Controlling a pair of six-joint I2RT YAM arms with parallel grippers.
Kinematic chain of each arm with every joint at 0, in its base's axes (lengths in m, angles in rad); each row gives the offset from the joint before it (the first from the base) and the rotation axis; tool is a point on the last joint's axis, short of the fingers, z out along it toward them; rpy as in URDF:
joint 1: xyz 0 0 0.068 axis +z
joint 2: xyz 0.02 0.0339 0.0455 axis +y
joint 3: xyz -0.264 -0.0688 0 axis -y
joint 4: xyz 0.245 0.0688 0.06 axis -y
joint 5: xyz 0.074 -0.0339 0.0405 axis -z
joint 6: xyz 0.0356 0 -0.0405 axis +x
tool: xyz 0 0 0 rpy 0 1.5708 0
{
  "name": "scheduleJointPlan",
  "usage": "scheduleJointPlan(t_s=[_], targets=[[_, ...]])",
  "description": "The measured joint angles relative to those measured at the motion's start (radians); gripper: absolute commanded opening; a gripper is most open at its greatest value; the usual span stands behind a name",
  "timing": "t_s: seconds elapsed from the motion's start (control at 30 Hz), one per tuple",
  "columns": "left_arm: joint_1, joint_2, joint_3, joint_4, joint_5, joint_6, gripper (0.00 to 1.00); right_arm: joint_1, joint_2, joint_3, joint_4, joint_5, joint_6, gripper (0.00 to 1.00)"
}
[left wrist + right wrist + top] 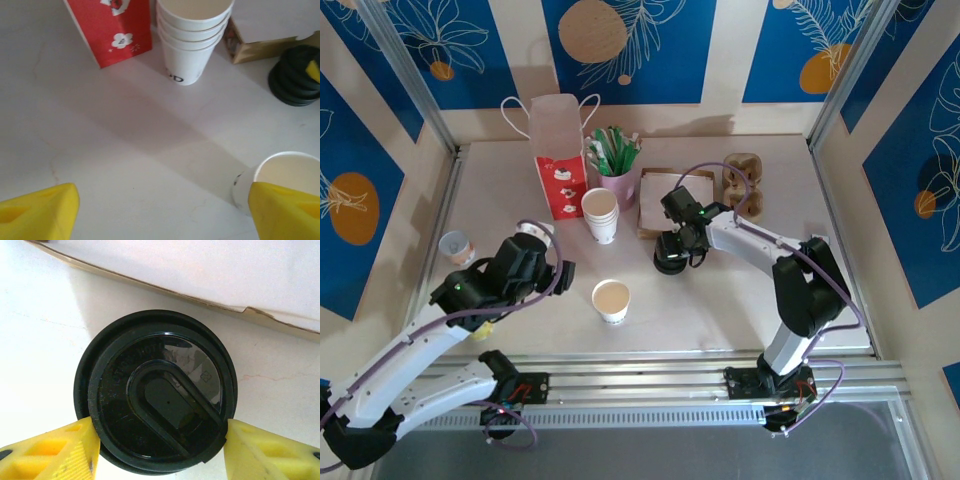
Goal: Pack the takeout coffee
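Observation:
The takeout coffee's cup (611, 299), a single white paper cup with a tan inside, stands lidless at the table's front middle. In the left wrist view its rim (290, 169) peeks out behind my right yellow fingertip (287, 212). My left gripper (558, 268) (162, 215) is open just left of the cup, with bare table between its fingers. My right gripper (675, 250) (160, 445) is over the stack of black lids (671, 260). Its two yellow fingers (55, 452) press on opposite edges of the top lid (160, 395).
A stack of lidless white cups (601, 214) (192, 35) stands beside a red-and-white paper bag (560, 170) (115, 30). Behind them are a pink cup of stirrers (617, 180), a brown napkin box (665, 200) and a cardboard carrier (742, 175). A small cup (455, 246) sits far left.

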Motion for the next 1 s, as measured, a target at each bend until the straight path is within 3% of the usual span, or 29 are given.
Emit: scheduleJointPlan(t_s=[0.33,0.57,1.0], targets=[[0.011,-0.045,-0.026,-0.006,-0.114,0.089,0.94,0.007,-0.020,-0.012,-0.006,-0.020,0.000,0.61],[0.021,-0.060,-0.084,0.010,-0.123,0.114,0.94,0.027,-0.020,-0.060,-0.006,-0.021,0.001,0.62],[0.035,-0.105,-0.135,0.056,-0.122,0.117,0.93,0.041,-0.014,-0.065,-0.005,-0.016,0.008,0.72]])
